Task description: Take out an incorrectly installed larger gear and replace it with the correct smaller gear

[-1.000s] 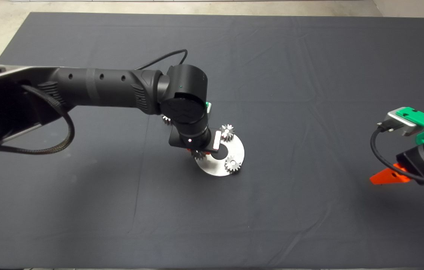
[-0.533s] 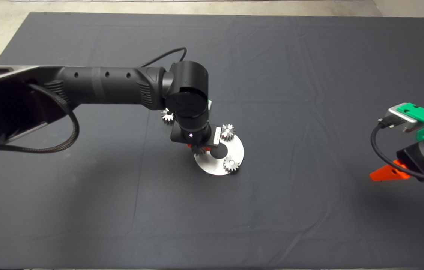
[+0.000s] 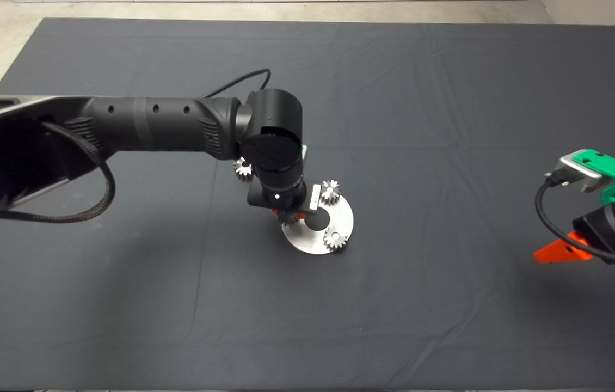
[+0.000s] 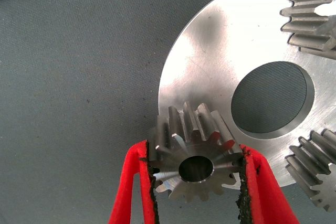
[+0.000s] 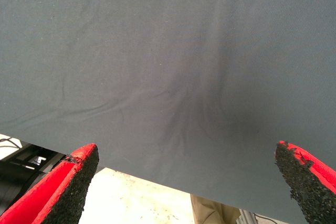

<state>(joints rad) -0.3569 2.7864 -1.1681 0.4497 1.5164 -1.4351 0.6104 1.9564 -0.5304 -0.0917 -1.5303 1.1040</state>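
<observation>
The left tool [image 4: 194, 153] is closed on a gear [image 4: 189, 129], with one red finger on each side of its teeth. This gear sits at the left edge of the round plate [image 3: 344, 218], in the middle of the table [image 3: 449, 109]. Two more gears [image 3: 330, 191] [image 3: 335, 238] sit on the plate's right side. A loose gear [image 3: 243, 167] lies on the table just far-left of the plate. A second ago the left arm hid part of that loose gear. The arm then slid a little way far and right, and in the last half second it has hardly moved. The held gear has shifted only a tiny bit and is at the plate, not up in the air. I think the tool has just got its hold and has settled. I cannot tell by size if this is the big gear going out or the small gear going in. The right tool [image 3: 560, 253] waits wide open at the table's right edge.
</observation>
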